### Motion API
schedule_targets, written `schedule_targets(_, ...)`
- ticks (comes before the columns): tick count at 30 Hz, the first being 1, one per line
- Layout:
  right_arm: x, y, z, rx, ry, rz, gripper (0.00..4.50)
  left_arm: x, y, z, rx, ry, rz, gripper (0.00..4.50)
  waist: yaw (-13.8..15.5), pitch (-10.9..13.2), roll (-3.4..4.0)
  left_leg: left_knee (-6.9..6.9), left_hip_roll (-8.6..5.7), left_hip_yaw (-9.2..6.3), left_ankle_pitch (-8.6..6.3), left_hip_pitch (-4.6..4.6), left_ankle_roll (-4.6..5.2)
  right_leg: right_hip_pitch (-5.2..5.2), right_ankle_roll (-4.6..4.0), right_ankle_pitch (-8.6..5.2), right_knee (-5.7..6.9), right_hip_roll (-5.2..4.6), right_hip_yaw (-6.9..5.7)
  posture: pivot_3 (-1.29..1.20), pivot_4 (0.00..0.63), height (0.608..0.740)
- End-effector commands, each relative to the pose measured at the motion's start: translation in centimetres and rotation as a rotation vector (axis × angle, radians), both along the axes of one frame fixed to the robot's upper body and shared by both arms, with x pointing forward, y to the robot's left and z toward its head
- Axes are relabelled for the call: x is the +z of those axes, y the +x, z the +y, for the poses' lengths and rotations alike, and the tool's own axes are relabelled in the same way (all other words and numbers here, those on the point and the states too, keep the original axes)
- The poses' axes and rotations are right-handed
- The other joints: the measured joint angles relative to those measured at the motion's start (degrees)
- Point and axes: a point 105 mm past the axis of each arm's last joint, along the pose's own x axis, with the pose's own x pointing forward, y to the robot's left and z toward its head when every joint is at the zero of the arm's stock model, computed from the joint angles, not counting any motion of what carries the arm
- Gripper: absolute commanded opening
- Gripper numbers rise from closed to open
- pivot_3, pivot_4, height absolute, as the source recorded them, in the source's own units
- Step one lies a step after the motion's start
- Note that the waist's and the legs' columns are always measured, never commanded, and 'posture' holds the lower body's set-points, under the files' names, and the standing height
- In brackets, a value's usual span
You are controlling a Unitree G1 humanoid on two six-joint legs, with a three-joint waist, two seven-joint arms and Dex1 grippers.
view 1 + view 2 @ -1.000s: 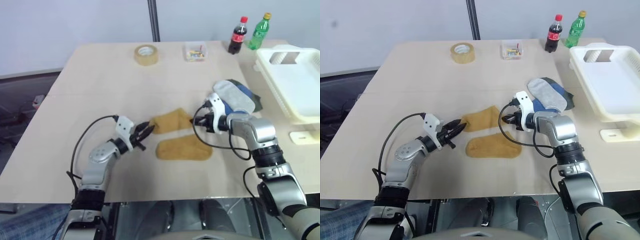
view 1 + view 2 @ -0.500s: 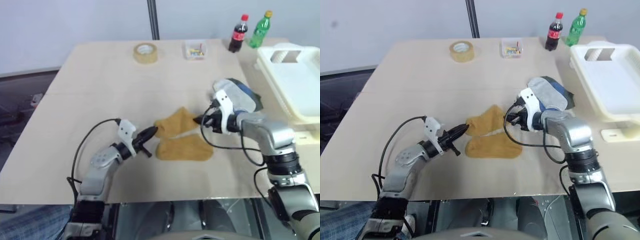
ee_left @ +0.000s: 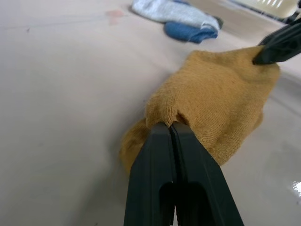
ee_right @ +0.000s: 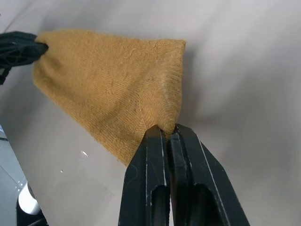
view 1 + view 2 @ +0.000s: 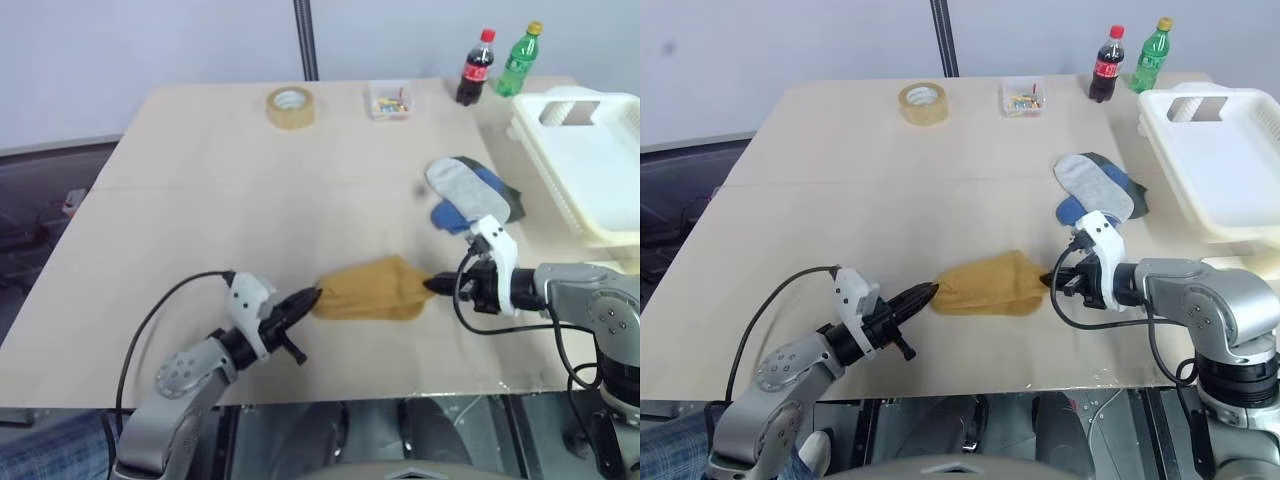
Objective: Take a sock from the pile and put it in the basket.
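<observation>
Since a second earlier, both arms had drawn back toward the near edge of the bench (image 5: pixel 200 200), bringing the mustard-yellow sock (image 5: pixel 370 290) with them; it had been stretched out beside a second yellow piece near the pile (image 5: pixel 472 192), and now was held stretched over that second piece, a little nearer the front.

The head views gave the whole layout: the pile of light grey, blue and dark socks sat farther back and to the right of the yellow sock, apart from it. The white basket (image 5: pixel 590 170) stood at the right edge of the bench, beyond the pile. Along the far edge were a roll of tape (image 5: pixel 291 106), a small clear box (image 5: pixel 390 101), a cola bottle (image 5: pixel 476 69) and a green bottle (image 5: pixel 521 61).

The wrist views showed what the head views could not: the grips up close. In the left wrist view, the left gripper (image 3: pixel 171 128) was clenched, its two black fingers pressed together on a pinch of the sock's cloth, with the pile seen beyond and the tip of the other gripper at the sock's far end. In the right wrist view, the right gripper (image 4: pixel 167 131) was likewise clamped tight on a corner fold of the sock, the fabric fanning out from that pinch toward the left gripper's dark tip.

The sock hung between the two grippers, low over the bench.
</observation>
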Motion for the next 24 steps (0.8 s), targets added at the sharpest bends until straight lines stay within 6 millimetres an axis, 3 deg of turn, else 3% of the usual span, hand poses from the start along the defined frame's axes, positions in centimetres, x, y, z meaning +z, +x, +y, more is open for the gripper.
schedule_targets(1, -0.8, -0.2, 0.0, -0.011, -0.036, -0.011, 0.00, -0.8, -0.1, -0.2, -0.011, 0.038, -0.003, 0.02, 0.10, -0.01, -0.01, 0.00, 0.00, -0.01, 0.00, 0.00, -0.01, 0.00, 0.00, 0.00, -0.02, 0.00, -0.01, 0.00, 0.150, 0.739)
schedule_targets(2, -0.9, -0.2, 0.0, -0.012, -0.036, -0.011, 0.00, -1.0, 0.0, 0.0, -0.002, 0.050, -0.003, 0.02, 0.05, -0.01, -0.01, -0.01, 0.00, -0.01, 0.01, -0.01, -0.01, 0.00, 0.00, 0.00, -0.04, 0.00, -0.01, 0.00, 0.150, 0.739)
schedule_targets(5, -1.1, -0.5, 0.0, -0.004, -0.038, -0.004, 0.97, -1.6, 0.4, 0.6, 0.030, 0.080, 0.001, 0.00, 0.05, -0.01, -0.01, -0.01, 0.00, 0.00, 0.00, -0.01, -0.01, -0.01, 0.00, 0.00, -0.03, 0.00, 0.00, 0.00, 0.150, 0.739)
schedule_targets(9, -1.3, -0.8, -0.9, -0.005, -0.077, -0.014, 2.85, -2.7, 0.4, 0.7, 0.033, 0.096, 0.006, 0.00, 0.28, -0.01, -0.01, -0.01, 0.00, -0.01, 0.00, -0.02, 0.00, 0.01, 0.00, 0.00, -0.06, 0.00, -0.02, 0.00, 0.150, 0.739)
schedule_targets(11, 0.0, -0.4, -1.3, 0.006, -0.069, -0.083, 3.75, -3.0, 0.5, 0.6, 0.036, 0.091, 0.010, 0.00, 0.37, -0.01, -0.01, -0.01, 0.00, 0.00, 0.00, -0.02, 0.00, 0.02, 0.00, 0.00, -0.08, -0.02, -0.02, 0.00, 0.150, 0.739)
schedule_targets(13, 1.4, 0.1, -0.9, 0.034, -0.045, -0.185, 3.75, -3.2, 0.6, 0.7, 0.042, 0.087, 0.010, 0.00, 0.32, -0.02, -0.01, -0.01, 0.00, 0.00, 0.00, 0.00, 0.00, 0.03, 0.00, 0.00, -0.07, -0.02, -0.01, 0.00, 0.150, 0.739)
schedule_targets(16, 3.0, 0.4, 1.4, 0.145, -0.037, -0.397, 3.75, -3.0, 0.9, 0.7, 0.062, 0.051, 0.001, 0.00, 0.30, -0.02, -0.01, -0.01, 0.03, 0.00, -0.03, 0.03, 0.04, 0.03, 0.01, 0.00, -0.03, 0.00, -0.03, 0.00, 0.150, 0.739)
schedule_targets(19, 1.8, 0.0, 3.0, 0.271, -0.109, -0.495, 3.82, -2.8, 1.3, 0.5, 0.075, 0.033, -0.013, 0.80, 0.26, -0.03, -0.04, 0.01, 0.02, 0.00, 0.00, 0.03, -0.01, 0.04, 0.01, 0.00, -0.04, 0.00, -0.05, 0.00, 0.150, 0.739)
schedule_targets(22, -0.5, 1.0, 3.9, 0.332, -0.205, -0.560, 3.82, -2.4, 1.2, -0.1, 0.045, -0.009, -0.017, 2.17, 0.31, -0.06, -0.10, 0.04, 0.00, 0.00, 0.01, 0.02, -0.02, 0.05, 0.02, 0.00, -0.04, 0.00, -0.06, 0.00, 0.150, 0.739)
schedule_targets(23, -0.9, 1.4, 4.2, 0.327, -0.211, -0.577, 3.82, -2.3, 1.1, -0.3, 0.032, -0.018, -0.025, 2.36, 0.28, -0.10, -0.17, 0.05, 0.00, -0.01, 0.01, 0.02, -0.02, 0.05, 0.02, 0.00, -0.04, 0.00, -0.06, 0.00, 0.150, 0.739)
schedule_targets(24, -1.0, 1.7, 4.7, 0.320, -0.193, -0.589, 3.82, -2.1, 1.0, -0.4, 0.026, -0.024, -0.030, 2.96, 0.27, -0.12, -0.20, 0.06, 0.00, 0.00, 0.02, 0.03, -0.03, 0.05, 0.01, 0.00, -0.04, 0.00, -0.06, 0.00, 0.150, 0.739)
